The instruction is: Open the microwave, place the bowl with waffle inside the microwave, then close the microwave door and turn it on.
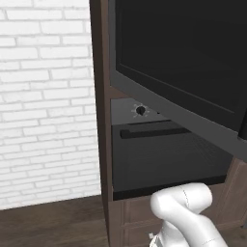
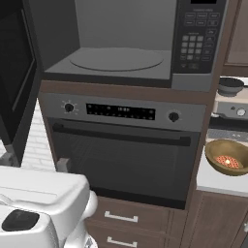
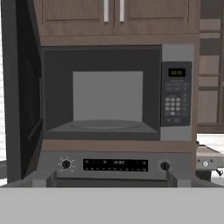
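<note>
My gripper (image 3: 109, 181) has its jaws spread wide with nothing between them, level with the oven (image 2: 123, 145) panel. Beyond, the microwave (image 3: 118, 94) stands open, its door (image 1: 178, 62) swung out to the left, turntable (image 2: 116, 59) bare. I see the bowl (image 2: 227, 157) with waffle (image 2: 229, 161) on the counter (image 2: 213, 181) to the right of the oven.

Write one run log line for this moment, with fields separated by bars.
microwave door: open | microwave: empty | bowl: on counter, right of oven | end effector: open, holding nothing | next: pick bowl
</note>
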